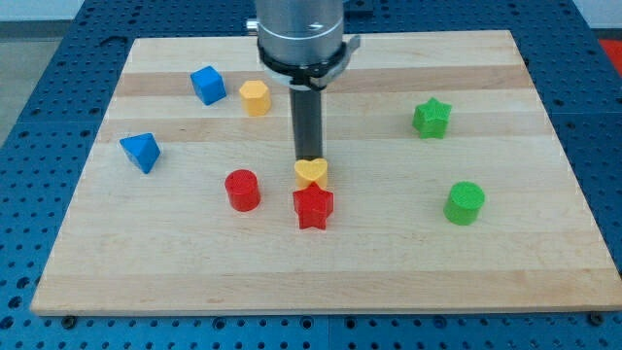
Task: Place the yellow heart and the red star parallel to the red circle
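Note:
The yellow heart (311,174) lies near the board's middle, touching the red star (313,207) just below it. The red circle (242,190) stands to their left, a short gap from both. My tip (308,160) comes straight down from the view's top and rests at the heart's upper edge, touching or nearly touching it.
A blue cube (207,85) and a yellow hexagon (255,98) sit at the upper left, and a blue triangle (141,152) sits at the left. A green star (431,118) and a green circle (465,203) sit at the right. The wooden board (544,272) ends near all frame edges.

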